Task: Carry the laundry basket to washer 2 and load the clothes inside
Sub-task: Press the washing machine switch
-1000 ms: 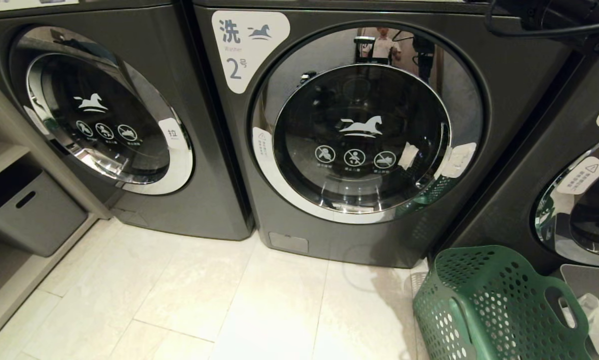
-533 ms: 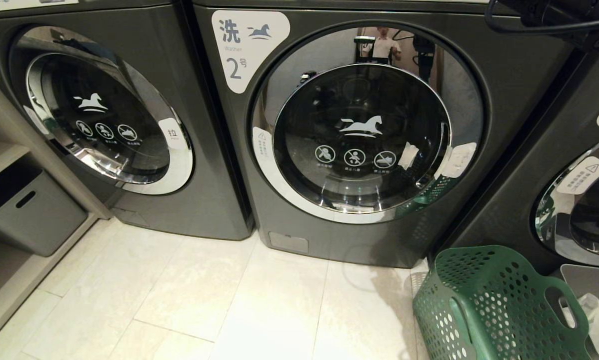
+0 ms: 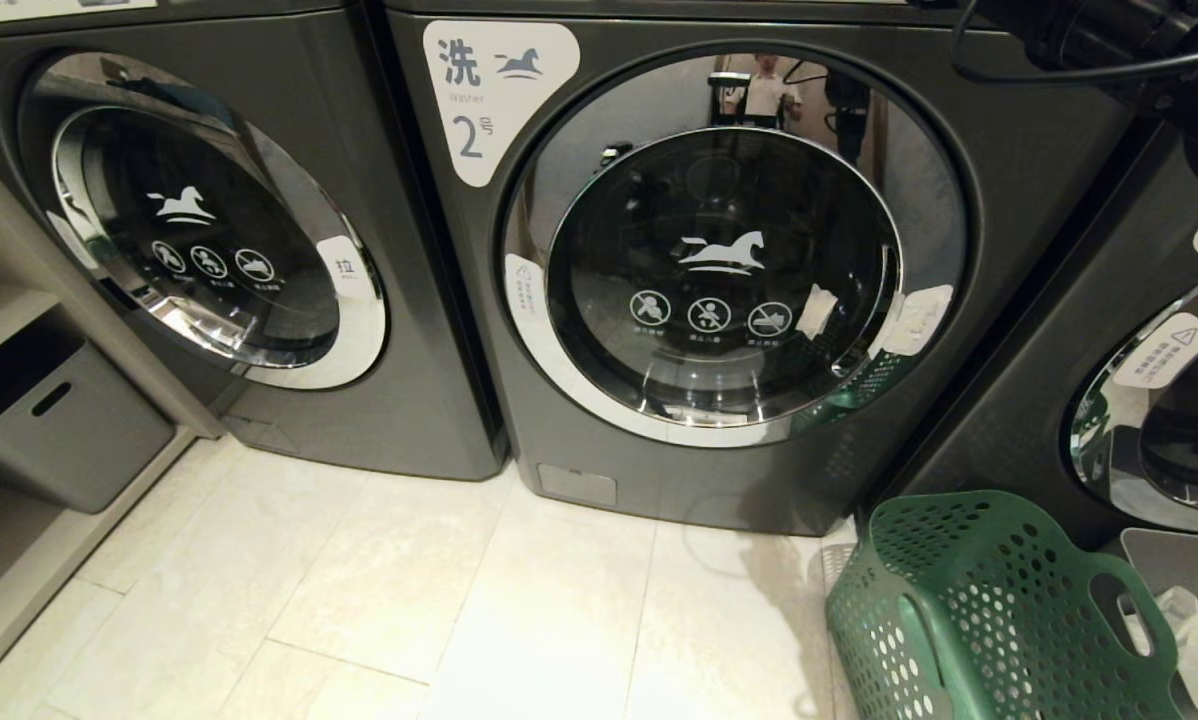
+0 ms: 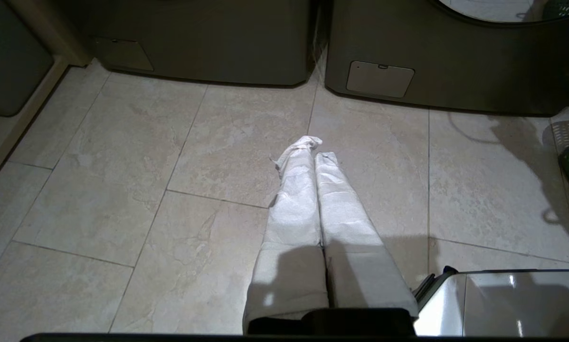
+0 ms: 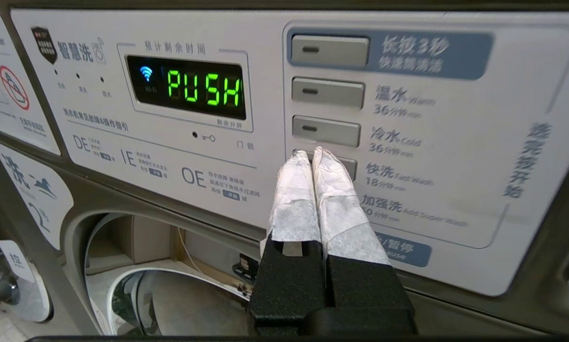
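Upright on the pale tiled floor (image 3: 379,590), the green perforated plastic laundry basket (image 3: 999,610) stands beside dark grey front-loading washer 2 (image 3: 719,270), door shut. Right end effector (image 5: 312,154), closed and empty, touches its control panel (image 5: 455,142); left end effector (image 4: 311,147) hangs closed, empty.

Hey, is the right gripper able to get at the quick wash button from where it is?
Probably yes. The shut right gripper points straight at the quick wash button with nothing in the way.
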{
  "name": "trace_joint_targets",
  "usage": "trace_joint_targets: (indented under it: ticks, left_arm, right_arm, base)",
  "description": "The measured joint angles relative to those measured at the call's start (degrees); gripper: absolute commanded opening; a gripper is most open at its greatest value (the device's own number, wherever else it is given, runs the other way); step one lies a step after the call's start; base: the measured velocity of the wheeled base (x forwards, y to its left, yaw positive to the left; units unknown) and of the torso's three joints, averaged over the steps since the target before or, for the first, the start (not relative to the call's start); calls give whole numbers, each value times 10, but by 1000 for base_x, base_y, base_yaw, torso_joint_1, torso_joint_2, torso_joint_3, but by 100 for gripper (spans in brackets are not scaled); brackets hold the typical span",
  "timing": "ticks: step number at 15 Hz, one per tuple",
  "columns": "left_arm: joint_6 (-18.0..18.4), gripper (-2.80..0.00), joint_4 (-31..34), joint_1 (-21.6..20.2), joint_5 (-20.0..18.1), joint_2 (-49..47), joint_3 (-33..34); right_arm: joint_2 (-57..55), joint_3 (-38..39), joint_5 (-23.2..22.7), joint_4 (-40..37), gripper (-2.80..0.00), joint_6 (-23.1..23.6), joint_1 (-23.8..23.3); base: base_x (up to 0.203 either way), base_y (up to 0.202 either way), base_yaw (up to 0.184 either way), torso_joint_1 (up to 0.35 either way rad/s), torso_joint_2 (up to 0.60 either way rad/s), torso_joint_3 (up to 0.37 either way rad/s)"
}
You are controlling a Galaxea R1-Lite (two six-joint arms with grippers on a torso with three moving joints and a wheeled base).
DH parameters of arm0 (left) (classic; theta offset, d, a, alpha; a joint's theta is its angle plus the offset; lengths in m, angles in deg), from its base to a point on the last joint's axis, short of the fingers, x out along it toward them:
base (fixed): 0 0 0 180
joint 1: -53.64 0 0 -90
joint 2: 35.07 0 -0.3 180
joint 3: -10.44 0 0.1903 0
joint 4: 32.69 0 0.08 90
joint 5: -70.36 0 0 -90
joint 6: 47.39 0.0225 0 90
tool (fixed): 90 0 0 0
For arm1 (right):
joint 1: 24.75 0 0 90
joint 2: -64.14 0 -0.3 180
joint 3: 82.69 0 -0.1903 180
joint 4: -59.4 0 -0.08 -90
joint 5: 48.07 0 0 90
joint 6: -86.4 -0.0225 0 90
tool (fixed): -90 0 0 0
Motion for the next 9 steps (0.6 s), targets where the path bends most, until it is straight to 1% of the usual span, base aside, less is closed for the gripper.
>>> trace_joint_targets:
  ticks: [9]
  left_arm:
    - [0, -280, 0, 0, 0, 0, 0]
  right_arm:
    - [-19, -2, 3, 5, -280, -1, -3]
  base:
    - [0, 0, 0, 0, 0, 0]
